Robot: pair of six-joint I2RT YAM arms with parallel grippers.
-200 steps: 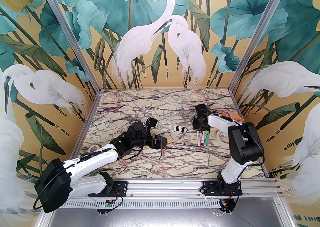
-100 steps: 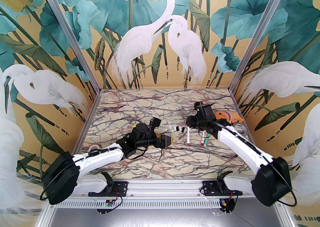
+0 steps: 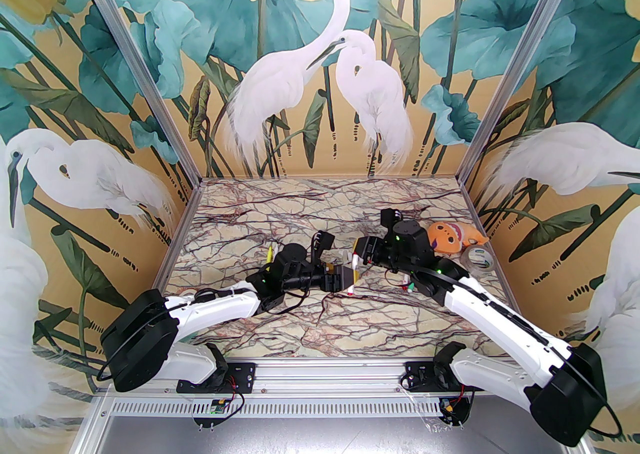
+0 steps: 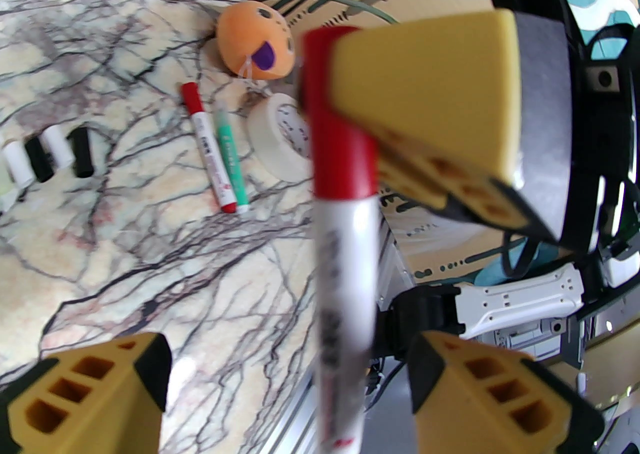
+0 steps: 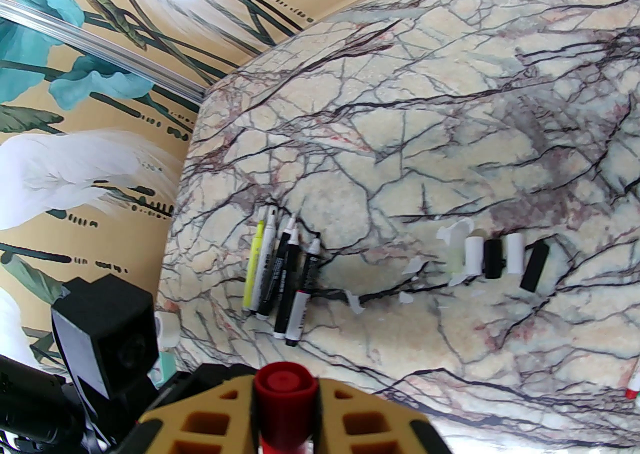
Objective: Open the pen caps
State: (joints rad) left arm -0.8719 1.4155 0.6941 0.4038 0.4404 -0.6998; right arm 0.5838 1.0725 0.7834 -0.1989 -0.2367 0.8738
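Red pen cap [image 4: 337, 116] is clenched between the yellow fingers of the right gripper [image 3: 361, 252], held up off the marble table [image 3: 310, 211] near its middle. From the right wrist you look almost straight down onto the cap's round end [image 5: 285, 382], squeezed tight on both sides. The cap sits on its marker, and the white barrel [image 4: 345, 262] runs down from it to a red end.

The left gripper [image 4: 290, 367] has come in around that barrel with its fingers released: one yellow finger stands to either side, each with a clear gap to the barrel, neither touching. From above, the two grippers meet nose to nose, the left one [image 3: 345, 278] at the lower part of the marker.

Farther back on the table, the loose caps [image 5: 492, 259] lie in a short row, white and black alternating, with a pale one at the left end. Well to their left a bunch of uncapped pens [image 5: 280, 277] lies close together, one yellow among black and white ones. On the right side a red marker [image 4: 207, 146] and a green marker [image 4: 231, 161] lie side by side, just beside a tape roll [image 4: 280, 141] and an orange plush toy [image 4: 257, 41]
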